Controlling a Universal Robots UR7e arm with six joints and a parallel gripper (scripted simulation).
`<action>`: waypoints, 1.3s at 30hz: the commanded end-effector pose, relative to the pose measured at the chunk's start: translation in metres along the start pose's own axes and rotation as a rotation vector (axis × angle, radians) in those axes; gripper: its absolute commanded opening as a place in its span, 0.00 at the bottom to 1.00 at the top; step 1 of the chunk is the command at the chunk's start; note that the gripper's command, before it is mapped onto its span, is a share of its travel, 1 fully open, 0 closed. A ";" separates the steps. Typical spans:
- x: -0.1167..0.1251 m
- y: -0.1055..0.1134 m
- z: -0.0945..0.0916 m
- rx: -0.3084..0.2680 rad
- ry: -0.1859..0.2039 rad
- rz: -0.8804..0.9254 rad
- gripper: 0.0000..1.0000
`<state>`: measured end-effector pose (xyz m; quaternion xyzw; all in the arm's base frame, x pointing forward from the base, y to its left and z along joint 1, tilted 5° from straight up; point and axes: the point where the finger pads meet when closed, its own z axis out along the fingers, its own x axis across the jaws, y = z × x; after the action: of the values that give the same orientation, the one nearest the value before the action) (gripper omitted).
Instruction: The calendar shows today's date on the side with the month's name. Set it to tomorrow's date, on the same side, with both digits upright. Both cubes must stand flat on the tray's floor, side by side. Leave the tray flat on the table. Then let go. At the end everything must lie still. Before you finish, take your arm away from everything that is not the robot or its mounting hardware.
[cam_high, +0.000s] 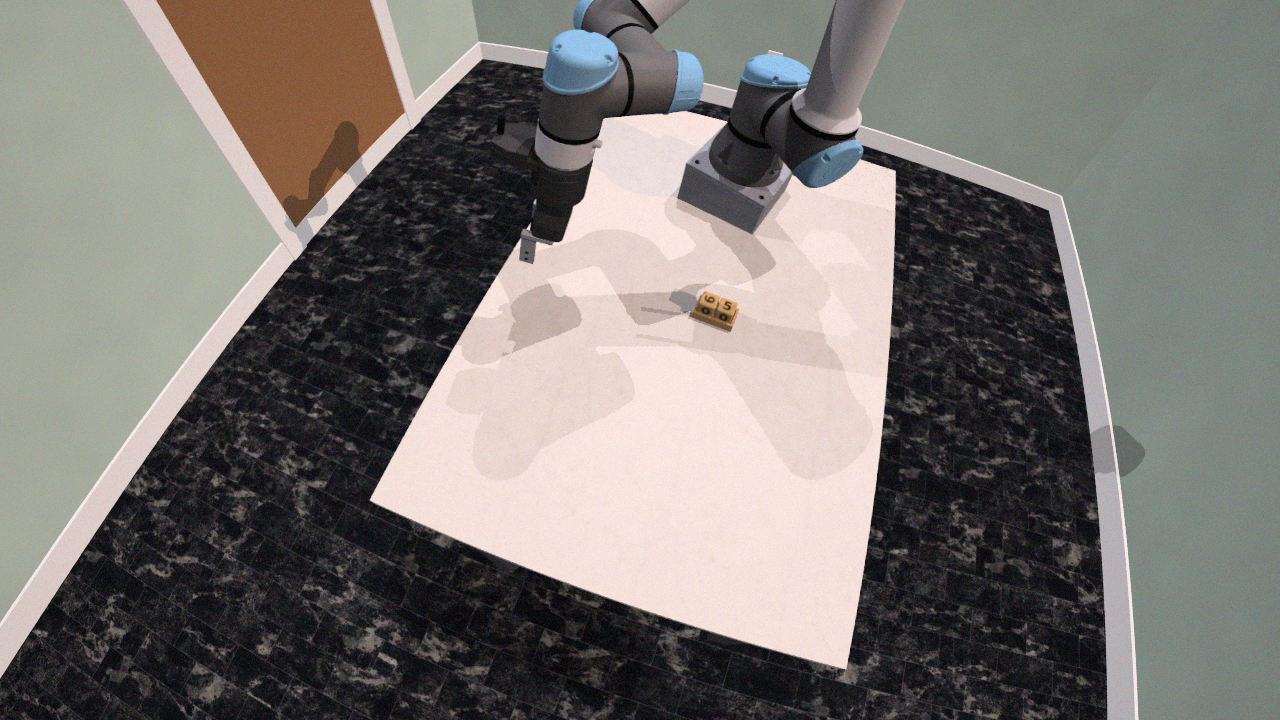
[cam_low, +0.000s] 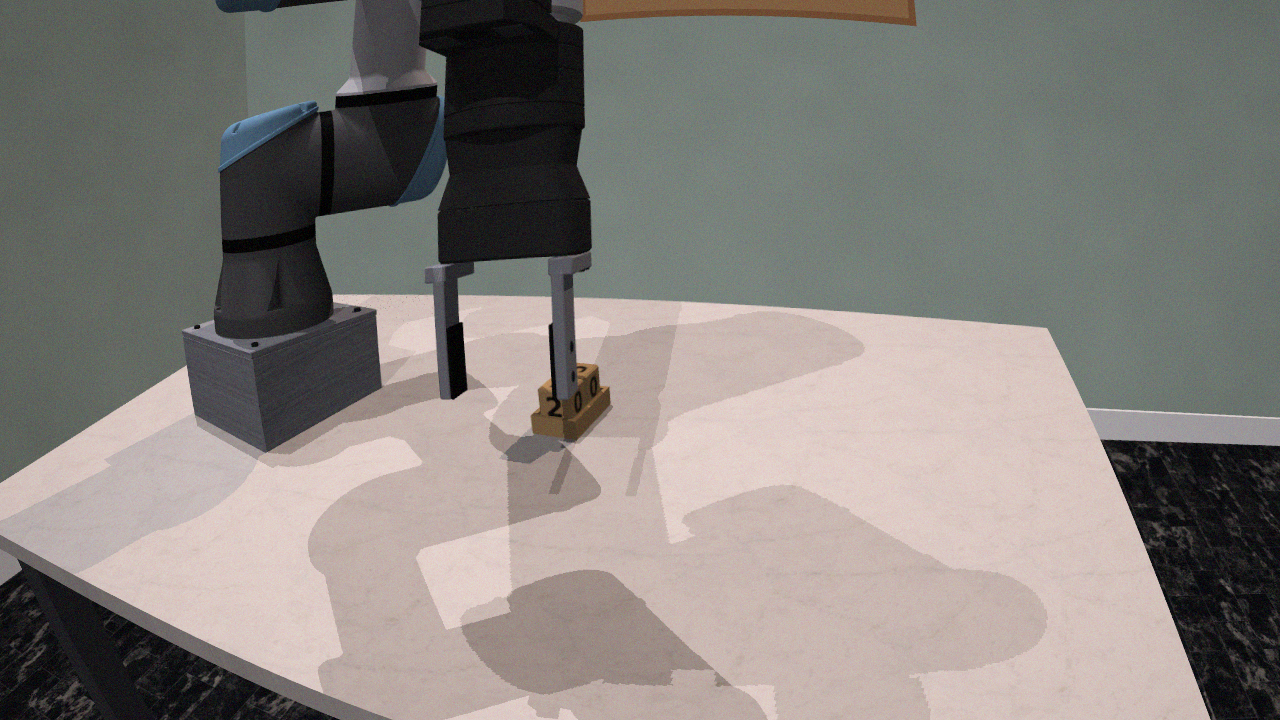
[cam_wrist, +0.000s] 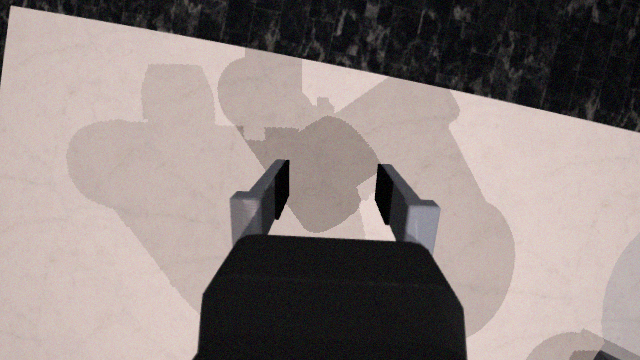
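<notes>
Arm (cam_high: 832, 53) cut off at top edge, one claw finger (cam_low: 563, 331) covering cube (cam_low: 583, 380), month name unreadable

1. We see a pale, marble-like stone worktop (cam_high: 680, 501), smooth and matt, with faint veining.
2. We see a small tan wooden calendar tray (cam_low: 563, 424) holding two wooden cubes (cam_high: 718, 307), matt, with black digits on their faces.
3. We see the black claw (cam_wrist: 330, 192) with a matt plastic-looking body, light grey metal-looking fingers and dark matt pads.
4. We see a ribbed grey block pedestal (cam_low: 268, 394), and a glossy black mottled tile floor (cam_high: 223, 573).
</notes>
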<state>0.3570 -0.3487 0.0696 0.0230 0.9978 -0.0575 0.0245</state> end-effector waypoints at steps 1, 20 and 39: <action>0.000 0.001 -0.001 0.000 -0.001 0.001 1.00; 0.012 0.194 -0.038 -0.138 0.005 0.159 1.00; 0.045 0.282 -0.047 -0.200 0.040 0.238 1.00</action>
<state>0.3242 -0.0637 0.0806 0.1382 0.9893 0.0455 0.0133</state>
